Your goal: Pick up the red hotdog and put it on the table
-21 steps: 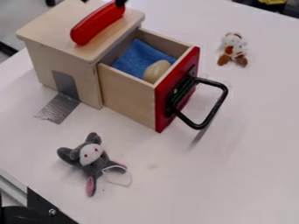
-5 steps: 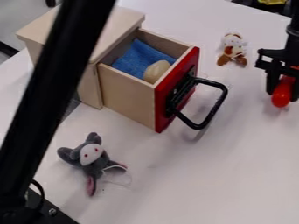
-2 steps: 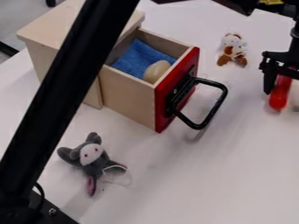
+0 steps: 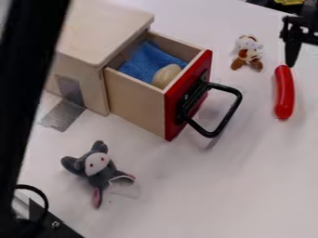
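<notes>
White tabletop (image 4: pixel 205 200) here, and at upper right hangs the black gripper (image 4: pixel 301 35), parted, exact width hard to tell, gripping nothing, its tip near the red hotdog (image 4: pixel 284 93) lying on the table, right of frame!

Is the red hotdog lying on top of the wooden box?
No, the red hotdog lies on the white table, to the right of the drawer's black handle.

Red hotdog (image 4: pixel 284 93), first atop wooden box (image 4: pixel 109 28), later at gripper (image 4: pixel 304 42), now on table (image 4: pixel 223 186); gripper raised from hotdog.
</notes>
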